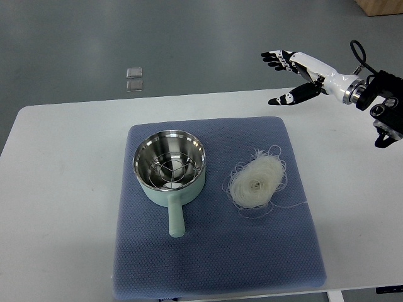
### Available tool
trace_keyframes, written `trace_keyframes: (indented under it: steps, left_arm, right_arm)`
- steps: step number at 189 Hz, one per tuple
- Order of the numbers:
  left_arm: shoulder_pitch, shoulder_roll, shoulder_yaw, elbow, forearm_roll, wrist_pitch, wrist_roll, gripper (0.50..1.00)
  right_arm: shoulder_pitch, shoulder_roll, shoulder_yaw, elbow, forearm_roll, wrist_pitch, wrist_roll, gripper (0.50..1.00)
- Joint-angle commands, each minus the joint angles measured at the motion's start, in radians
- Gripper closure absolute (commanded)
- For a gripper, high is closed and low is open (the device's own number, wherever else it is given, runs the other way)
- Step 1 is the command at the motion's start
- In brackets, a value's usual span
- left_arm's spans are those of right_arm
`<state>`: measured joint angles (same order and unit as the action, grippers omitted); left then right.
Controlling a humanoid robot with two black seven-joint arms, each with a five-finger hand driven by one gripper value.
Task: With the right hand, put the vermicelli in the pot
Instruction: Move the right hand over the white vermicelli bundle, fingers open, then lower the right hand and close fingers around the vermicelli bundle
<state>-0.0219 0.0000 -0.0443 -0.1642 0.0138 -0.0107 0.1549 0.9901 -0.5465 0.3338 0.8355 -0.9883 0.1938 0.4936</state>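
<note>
While the right hand (296,75) is hovering past the table's far edge with its fingers (274,58) spread and holding nothing, the vermicelli (256,182) is lying well below and left of those fingertips, a pale tangled nest on the blue quilted mat (214,264). Bare mat is showing between the noodles and the pot (170,167), farther left of the fingers, a mint-green pan with a steel interior and wire rack inside.

This is looking like a robot test lab rather than a kitchen: a plain white table (63,189) is standing on a bare grey floor (189,38), a blue mat (214,251) is serving as a staged work area, and a wooden box corner (384,6) is showing far right.
</note>
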Motion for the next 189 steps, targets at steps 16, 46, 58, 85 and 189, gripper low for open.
trace_keyframes:
  steps: [16, 46, 58, 85, 189]
  left_arm:
    - [-0.001, 0.000, 0.000, 0.000, -0.002, 0.000, 0.000, 0.500]
    - [0.000, 0.000, 0.000, 0.000, 0.000, 0.000, 0.000, 0.500]
    - [0.000, 0.000, 0.000, 0.000, 0.000, 0.000, 0.000, 0.500]
    - [0.000, 0.000, 0.000, 0.000, 0.000, 0.000, 0.000, 0.500]
    - [0.000, 0.000, 0.001, 0.000, 0.000, 0.000, 0.000, 0.500]
  right_arm:
    - [0.090, -0.112, -0.075, 0.138, -0.202, 0.110, 0.010, 0.572]
    - [0.143, -0.164, -0.125, 0.238, -0.335, 0.191, 0.013, 0.572]
    - [0.156, -0.171, -0.142, 0.281, -0.381, 0.211, 0.013, 0.572]
    - [0.156, -0.167, -0.183, 0.327, -0.470, 0.217, 0.005, 0.572]
    - [0.079, -0.099, -0.206, 0.329, -0.512, 0.187, -0.015, 0.574]
